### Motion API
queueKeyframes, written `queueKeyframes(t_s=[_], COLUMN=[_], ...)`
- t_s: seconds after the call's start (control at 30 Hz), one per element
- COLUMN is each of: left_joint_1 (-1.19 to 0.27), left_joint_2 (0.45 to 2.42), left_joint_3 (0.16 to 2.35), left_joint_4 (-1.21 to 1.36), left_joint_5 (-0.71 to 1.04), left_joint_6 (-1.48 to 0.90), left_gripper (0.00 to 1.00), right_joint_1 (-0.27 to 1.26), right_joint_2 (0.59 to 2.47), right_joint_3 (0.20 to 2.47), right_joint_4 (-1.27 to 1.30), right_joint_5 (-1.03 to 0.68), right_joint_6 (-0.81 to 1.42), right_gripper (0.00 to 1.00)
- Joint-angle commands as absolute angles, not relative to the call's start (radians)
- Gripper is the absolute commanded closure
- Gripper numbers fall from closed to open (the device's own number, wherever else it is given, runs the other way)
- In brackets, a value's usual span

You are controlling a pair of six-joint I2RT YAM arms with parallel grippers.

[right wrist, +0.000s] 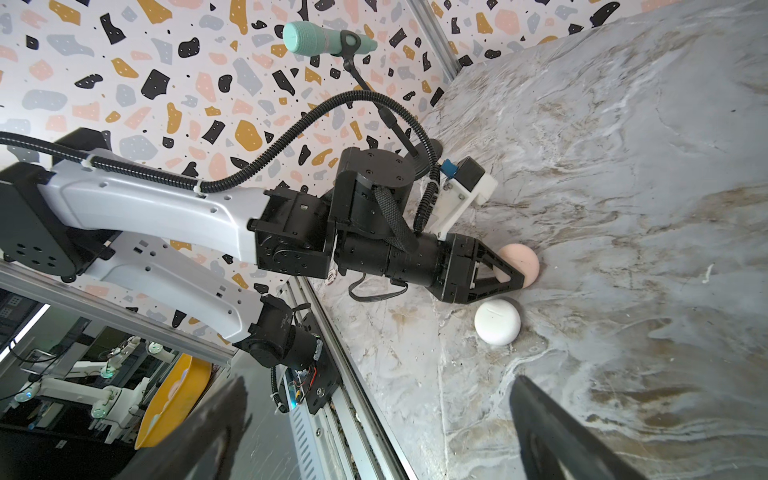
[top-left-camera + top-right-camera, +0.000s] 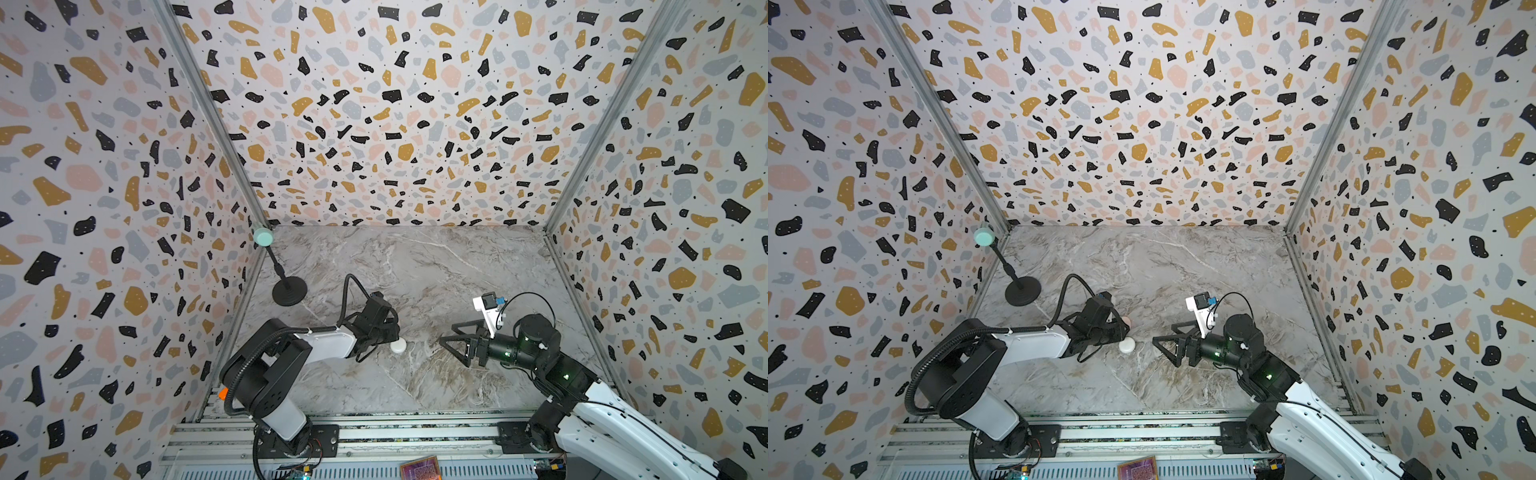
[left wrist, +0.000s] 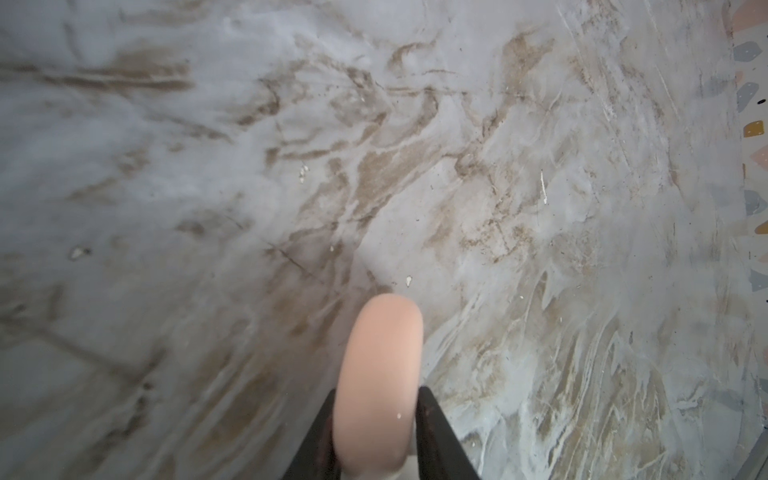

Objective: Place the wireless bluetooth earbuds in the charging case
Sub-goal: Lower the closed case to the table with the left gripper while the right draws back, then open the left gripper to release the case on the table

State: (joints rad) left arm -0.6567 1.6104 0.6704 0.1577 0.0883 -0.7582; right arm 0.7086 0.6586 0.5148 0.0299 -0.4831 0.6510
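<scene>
The left gripper (image 3: 376,397) was clamped on the pink case (image 3: 380,357), one jaw against each flat side, so that the round case stood on edge between them with its rim sticking out past the tips. In the right wrist view the same gripper (image 1: 513,274) slanted steeply down, low over the table (image 1: 623,166), and the pink case (image 1: 521,257) sat down at the marble; whether it touched the surface could not be told. Just beside the gripper, on the side nearer the robot's base, the white case (image 1: 497,322) lay flat on the table and looked closed, a little apart from the pink one. Both top views showed the white case (image 2: 398,345) (image 2: 1127,345) at the tip of the left gripper, near the middle of the table, and a top view showed a sliver of the pink case (image 2: 1126,321) past the wrist. The right gripper (image 2: 446,332) (image 2: 1163,331) hung released, its jaws spread wide with nothing between them. It pointed toward the cases, near them but apart. The earbuds could not be made out in any view. Farther out, a microphone (image 2: 263,237) on a black stand (image 2: 289,291) stood at the far left corner of the table, beside the speckled walls (image 2: 374,104).
</scene>
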Motion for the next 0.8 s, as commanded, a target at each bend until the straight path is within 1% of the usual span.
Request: queueKeyframes(t_s=[0.0, 0.1, 0.2, 0.77], left_joint_1=[-0.652, -0.652, -0.652, -0.650], left_joint_2=[1.607, 1.606, 1.610, 1.612], left_joint_3=[0.697, 0.706, 0.711, 0.745], left_joint_4=[0.134, 0.121, 0.115, 0.054], left_joint_5=[0.082, 0.081, 0.078, 0.059], left_joint_6=[-0.738, -0.730, -0.724, -0.692], left_gripper=[0.68, 0.67, 0.63, 0.59], right_joint_1=[0.706, 0.706, 0.707, 0.706], right_joint_2=[0.640, 0.636, 0.638, 0.630], right_joint_3=[0.514, 0.512, 0.512, 0.511], right_joint_4=[0.051, 0.051, 0.051, 0.052], right_joint_5=[-0.494, -0.494, -0.496, -0.506], right_joint_6=[0.657, 0.657, 0.658, 0.657], right_gripper=[0.01, 0.01, 0.01, 0.01])
